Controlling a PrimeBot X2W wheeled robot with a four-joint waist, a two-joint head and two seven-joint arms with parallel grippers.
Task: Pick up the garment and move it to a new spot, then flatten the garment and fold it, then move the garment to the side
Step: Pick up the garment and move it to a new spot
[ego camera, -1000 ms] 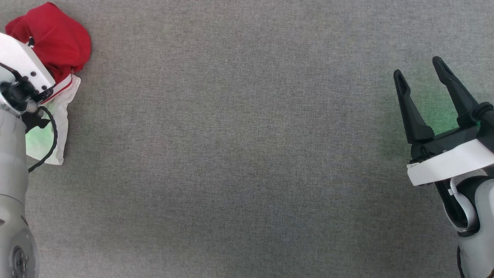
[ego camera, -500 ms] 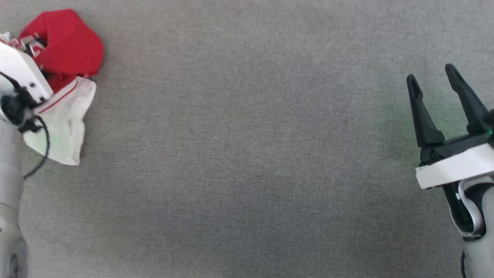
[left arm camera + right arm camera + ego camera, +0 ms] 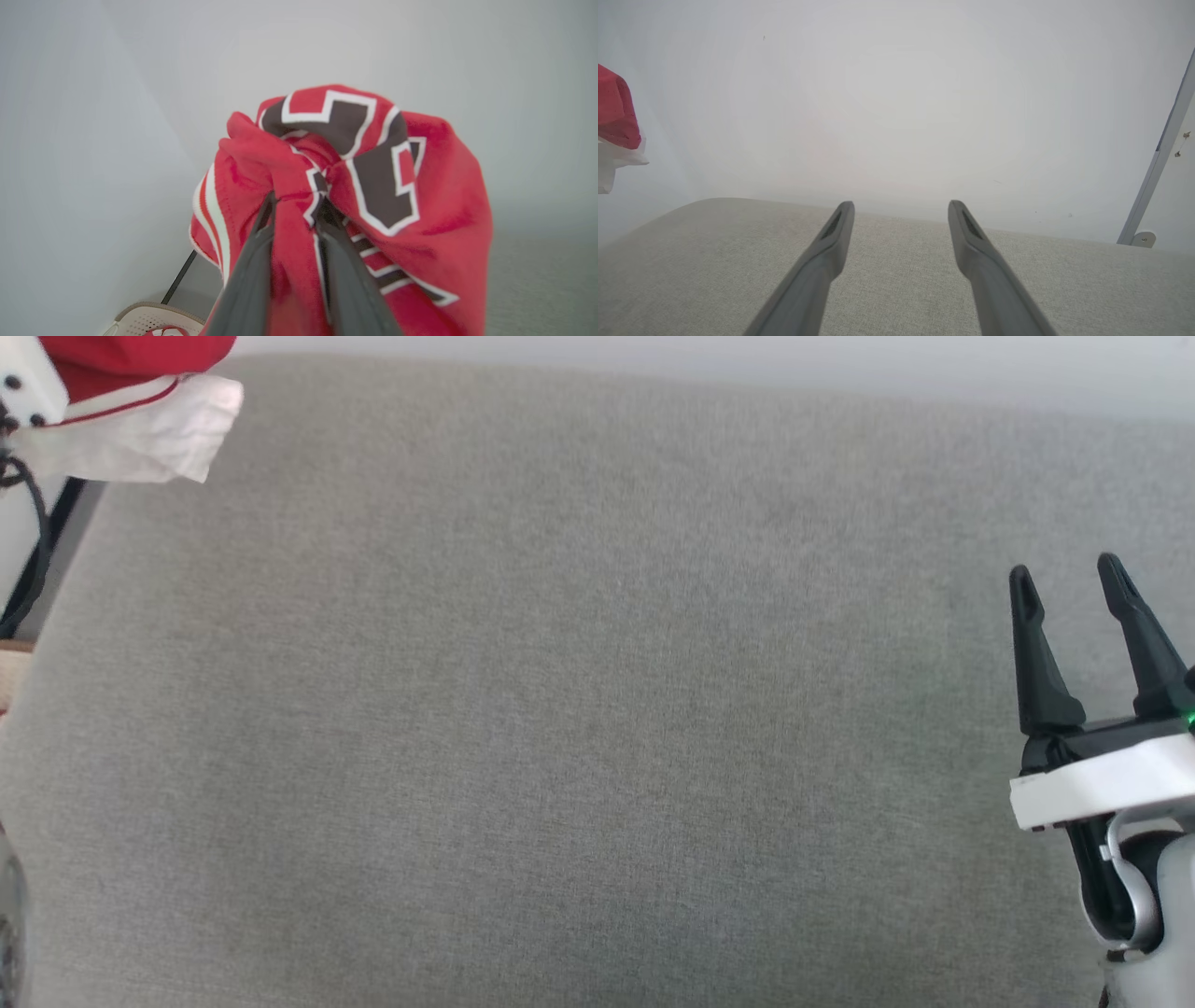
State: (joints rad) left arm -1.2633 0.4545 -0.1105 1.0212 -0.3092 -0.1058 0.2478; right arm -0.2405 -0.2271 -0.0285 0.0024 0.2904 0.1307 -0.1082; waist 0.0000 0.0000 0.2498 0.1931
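The left claw (image 3: 296, 205) is being pressed shut on a bunched fold of the red shirt (image 3: 373, 177). In the left wrist view the cloth is being pinched between the two dark fingers (image 3: 247, 270), and the black numbers with white outlines are being shown crumpled above the fingertips. Red-and-white striped trim is being shown at the shirt's left edge in that view. The shirt is being held up in the air, clear of the grey cloth surface (image 3: 560, 709). In the head view it is being seen at the top left corner, with its white sleeve (image 3: 140, 420) being let hang below the red part, near the surface's far left corner. The right claw (image 3: 1066, 569) is being held open, its two fingers being spread apart, low at the right of the head view above the grey surface and well apart from the shirt. In the right wrist view its fingers are being pointed toward a pale wall (image 3: 896, 93), and the shirt is being glimpsed at the far left edge. A pale perforated basket (image 3: 149, 319) is being shown at the bottom left of the left wrist view, below the shirt.
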